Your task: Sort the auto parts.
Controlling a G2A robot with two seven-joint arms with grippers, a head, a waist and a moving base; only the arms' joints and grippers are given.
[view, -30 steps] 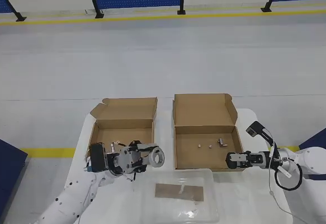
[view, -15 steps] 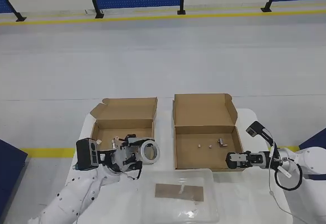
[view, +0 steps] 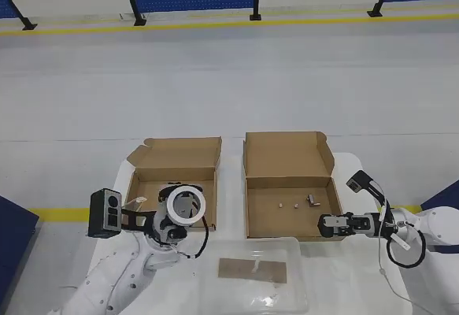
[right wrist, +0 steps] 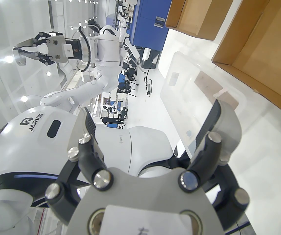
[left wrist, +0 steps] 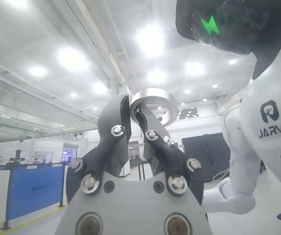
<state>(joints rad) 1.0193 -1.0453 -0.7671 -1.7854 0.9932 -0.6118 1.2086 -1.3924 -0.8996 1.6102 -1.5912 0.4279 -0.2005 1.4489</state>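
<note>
My left gripper (left wrist: 133,113) is shut on a silver metal ring (left wrist: 155,106), one finger inside it and one outside. The gripper points upward. From above, the ring (view: 186,205) faces up, raised over the front of the left cardboard box (view: 174,161). The right wrist view catches the same ring (right wrist: 19,56) farther off, pinched in that left gripper. My right gripper (right wrist: 152,121) is open with nothing between its fingers. It sits low by the front right corner of the right cardboard box (view: 288,161), at the table's right side (view: 324,225). Three small parts (view: 295,205) lie in the right box.
A clear plastic bin (view: 292,252) stands at the table's front, between the arms, with a few small pieces in it. The bin (right wrist: 177,79) lies just beyond my right fingers. Both boxes have their lids open toward the back.
The left arm has lifted the ring and swung it left and back, from near the bin's corner to above the left box, turning it face up. The right arm has stayed still.
</note>
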